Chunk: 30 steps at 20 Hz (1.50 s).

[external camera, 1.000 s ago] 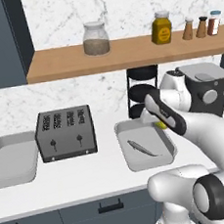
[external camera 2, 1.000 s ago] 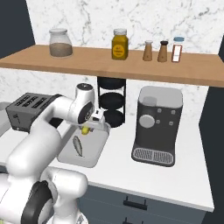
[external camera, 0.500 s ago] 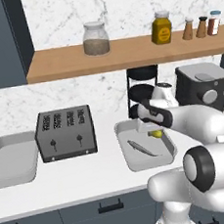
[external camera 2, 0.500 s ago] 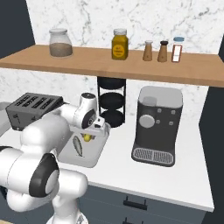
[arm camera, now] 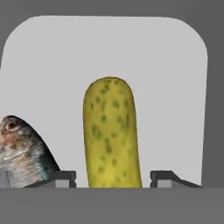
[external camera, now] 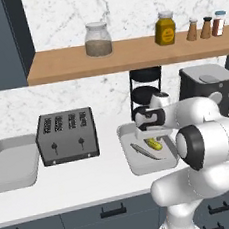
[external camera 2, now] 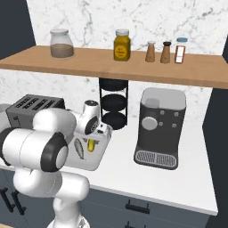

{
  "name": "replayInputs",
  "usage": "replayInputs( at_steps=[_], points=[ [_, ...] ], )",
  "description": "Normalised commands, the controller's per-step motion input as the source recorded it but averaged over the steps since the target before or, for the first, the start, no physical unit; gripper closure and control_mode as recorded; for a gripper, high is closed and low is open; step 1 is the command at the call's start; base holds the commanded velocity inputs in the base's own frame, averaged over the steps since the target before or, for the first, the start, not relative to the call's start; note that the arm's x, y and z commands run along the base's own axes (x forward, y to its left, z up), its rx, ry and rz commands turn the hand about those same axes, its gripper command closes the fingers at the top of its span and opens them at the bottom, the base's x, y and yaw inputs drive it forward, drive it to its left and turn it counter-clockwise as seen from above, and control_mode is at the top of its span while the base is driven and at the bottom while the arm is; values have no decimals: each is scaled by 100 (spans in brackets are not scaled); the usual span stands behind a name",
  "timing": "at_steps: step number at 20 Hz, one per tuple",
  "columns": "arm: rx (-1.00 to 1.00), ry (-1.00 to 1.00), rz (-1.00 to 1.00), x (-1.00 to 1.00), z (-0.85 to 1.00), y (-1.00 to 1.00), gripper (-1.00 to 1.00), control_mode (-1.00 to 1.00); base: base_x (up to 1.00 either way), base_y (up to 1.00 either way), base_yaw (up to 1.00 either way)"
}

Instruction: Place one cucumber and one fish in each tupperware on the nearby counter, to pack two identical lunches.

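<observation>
A cucumber (arm camera: pixel 112 133) is seen lying in the right-hand tupperware (external camera: pixel 137 165) beside a fish (external camera: pixel 143 151), one of each as a packed lunch requires; the fingers (arm camera: pixel 164 179) stand apart on either side of it with gaps showing, so it is judged released rather than held. The second tupperware (external camera: pixel 12 168) lies at the counter's (external camera: pixel 84 183) left end, past a toaster (external camera: pixel 67 136). Farther right, a coffee machine (external camera 2: pixel 159 129) and a black rack (external camera 2: pixel 113 104) crowd the wall.

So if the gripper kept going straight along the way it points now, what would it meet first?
Most likely the cucumber, lying between the gripper fingertips, which stand apart on either side of it, inside the tupperware. Just beyond it is the tray floor. The fish lies off to one side.
</observation>
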Motion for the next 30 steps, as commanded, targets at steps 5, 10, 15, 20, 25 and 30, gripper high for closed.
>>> replayInputs(
  at_steps=[5, 10, 15, 20, 25, 30],
  points=[
    [0, 0, -3, 0, 19, 2, -100, -100, 0, 0, 0],
    [0, 0, -8, -78, 77, 0, -100, -100, 0, 0, 0],
    [0, -9, -6, -100, 94, 0, -100, -100, 0, 0, 0],
    [0, -7, -3, -100, 89, 0, -100, -100, 0, 0, 0],
    [0, 0, 0, 0, 0, 0, -100, 100, -100, -4, -3],
    [0, 0, 0, 0, 0, 0, -100, 100, -100, -48, -9]
  ],
)
